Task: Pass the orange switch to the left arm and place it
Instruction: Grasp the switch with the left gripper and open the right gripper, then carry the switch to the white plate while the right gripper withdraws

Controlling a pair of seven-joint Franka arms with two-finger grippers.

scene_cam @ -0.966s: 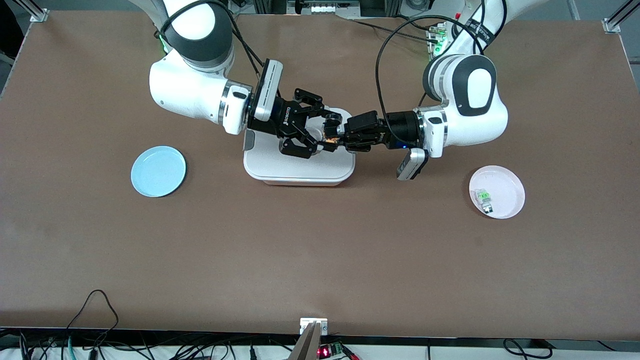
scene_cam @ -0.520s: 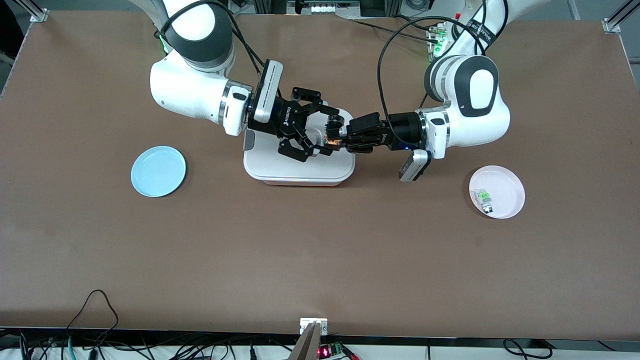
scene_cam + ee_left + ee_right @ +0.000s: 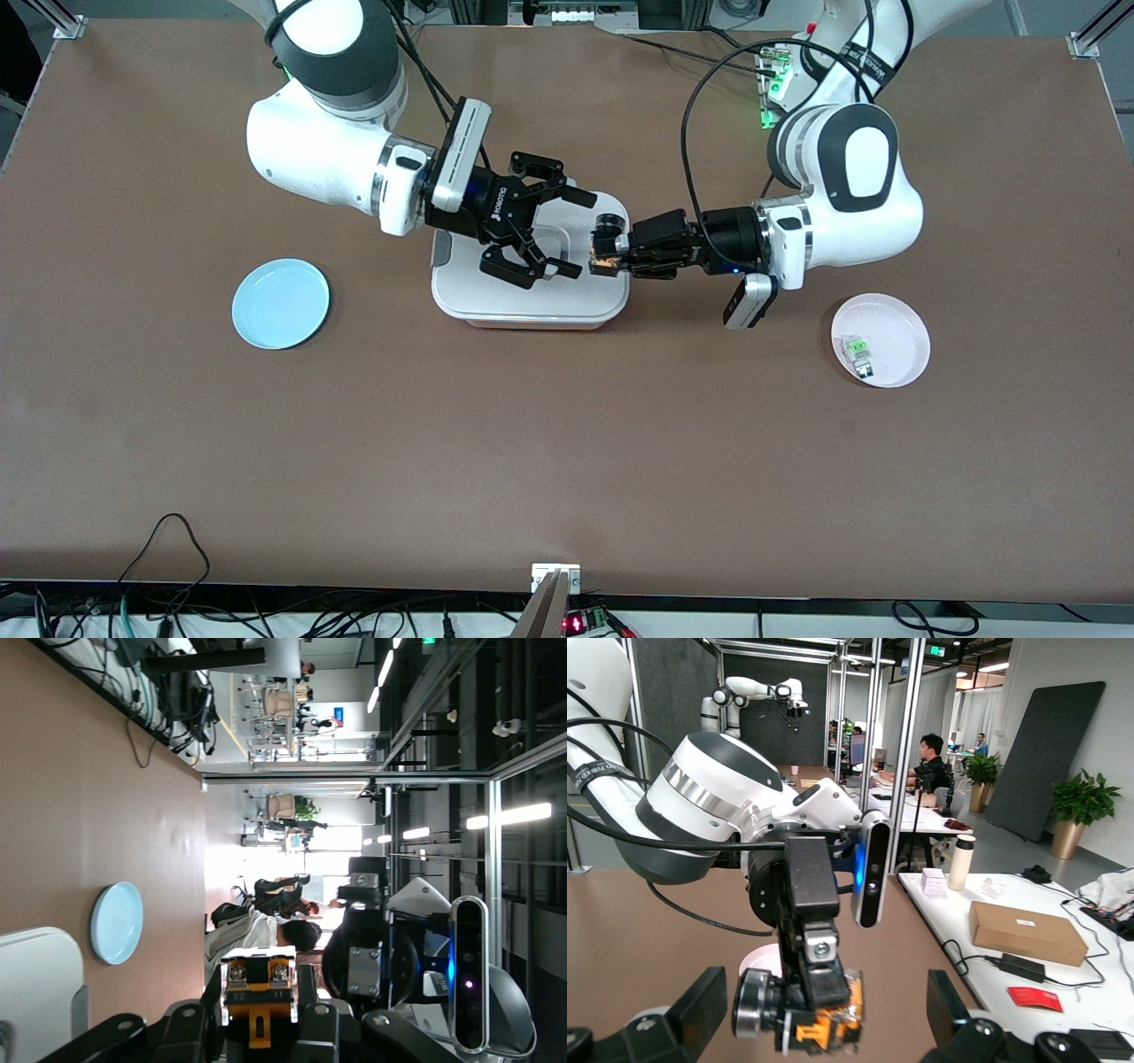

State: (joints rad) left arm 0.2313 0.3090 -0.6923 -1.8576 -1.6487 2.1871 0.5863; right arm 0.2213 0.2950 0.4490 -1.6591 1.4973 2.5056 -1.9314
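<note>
Brown worktop (image 3: 567, 443), lab clutter and cables along both edges. White lidded box (image 3: 529, 301) sits mid-worktop; blue plate (image 3: 281, 303) lies toward the right arm's end, pink plate (image 3: 895, 328) toward the left arm's end with a pale grey-green switch (image 3: 858, 352) on it.

Both hands meet in the air over the box. Left hand (image 3: 608, 255) is pressed together, pinching the orange switch (image 3: 605, 260) at its tips; the left wrist view shows the switch (image 3: 258, 989) clamped between the fingers, orange part pointing outward. Right hand (image 3: 554, 230) is spread wide, fingers (image 3: 562, 269) flanking empty space just beside the switch, not touching it. Right wrist view shows the switch (image 3: 824, 1024) facing it between its own spread fingers (image 3: 697, 1010).

Handling guess: switch looks tiny, light, rigid plastic, probably slick on flat sides and easy to twist or drop during a handover. Best now seems to be for the left hand to keep its hold for the placing, as the right has already let go and is backing clear. A drop here would land on the box lid.
</note>
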